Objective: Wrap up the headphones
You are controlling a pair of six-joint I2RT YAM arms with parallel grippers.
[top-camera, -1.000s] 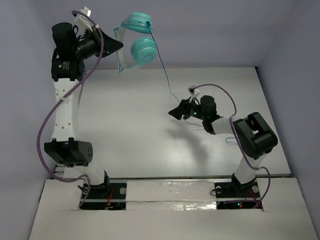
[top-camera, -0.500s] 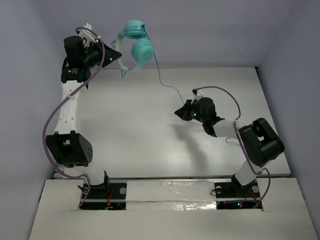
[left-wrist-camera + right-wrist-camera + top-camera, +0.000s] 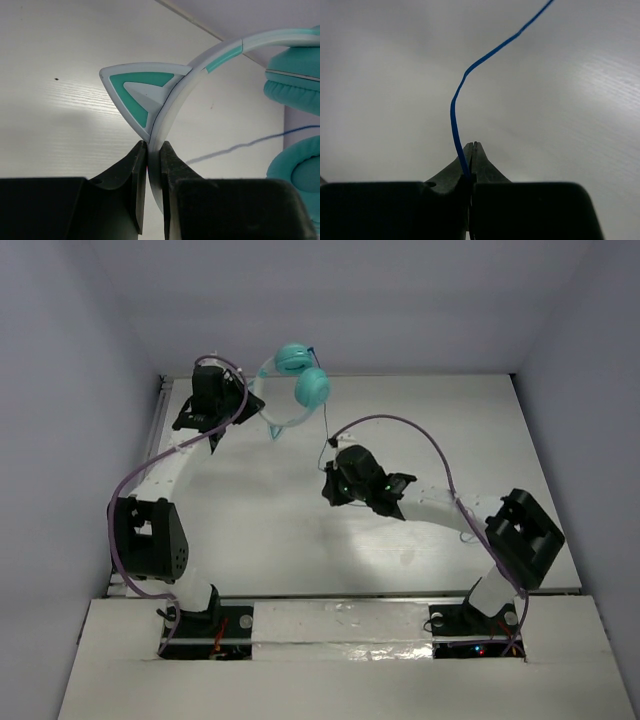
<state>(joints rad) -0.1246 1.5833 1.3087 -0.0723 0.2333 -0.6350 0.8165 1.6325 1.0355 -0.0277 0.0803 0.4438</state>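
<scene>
Left gripper [image 3: 154,150]: clamped on the pale headband [image 3: 176,102] of the headphones [image 3: 303,380], just below a teal triangular ear [image 3: 141,95]. Held up near the far edge of the table [image 3: 250,520], left of middle, with both cups to the gripper's right. Right gripper [image 3: 471,152]: pinched shut on the thin blue cord [image 3: 454,112] back from the fingertips, near the table's middle, close below the cups.

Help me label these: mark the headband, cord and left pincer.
headband [image 3: 171,100], left wrist view, pale arc beside the ear.
cord [image 3: 452,112], right wrist view, mid-length bend.
left pincer [image 3: 153,146], left wrist view, midway between its tips.
</scene>
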